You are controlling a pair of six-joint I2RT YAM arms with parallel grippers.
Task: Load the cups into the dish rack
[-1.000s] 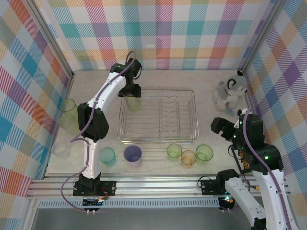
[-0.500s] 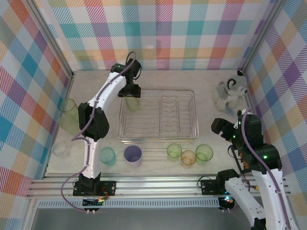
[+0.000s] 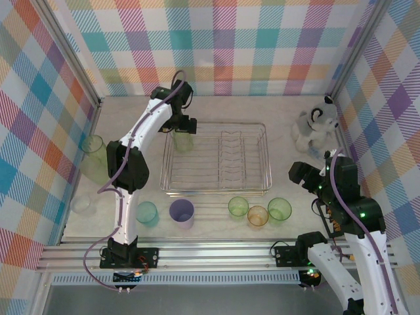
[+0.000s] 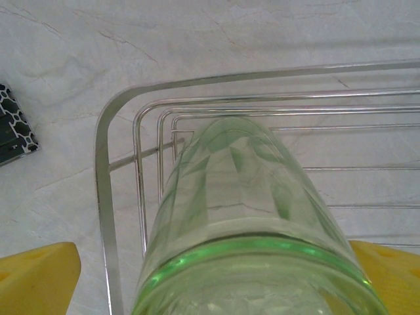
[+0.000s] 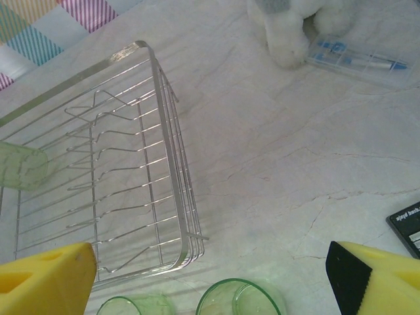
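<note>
Early going, at a guess: by the left wall a tall green cup (image 3: 92, 146), then a teal cup (image 3: 146, 212) and a lavender cup (image 3: 182, 212) on the bench (image 3: 275, 108), outside the dish rack (image 3: 268, 157). In the rack's far-left corner, one pale green cup (image 4: 239, 197) upright between the parted fingers of the left hand (image 3: 183, 128); further right, a small green cup (image 3: 238, 206), an orange cup (image 3: 258, 215) and a wider green cup (image 3: 279, 209) waiting near the right hand (image 5: 210, 275), spread wide and empty. No brand legible; white print on a black card (image 5: 407, 226), too small to read.

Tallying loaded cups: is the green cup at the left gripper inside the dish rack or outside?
Inside. The green cup sits in the far-left corner of the dish rack, wire rim curving around it.
</note>
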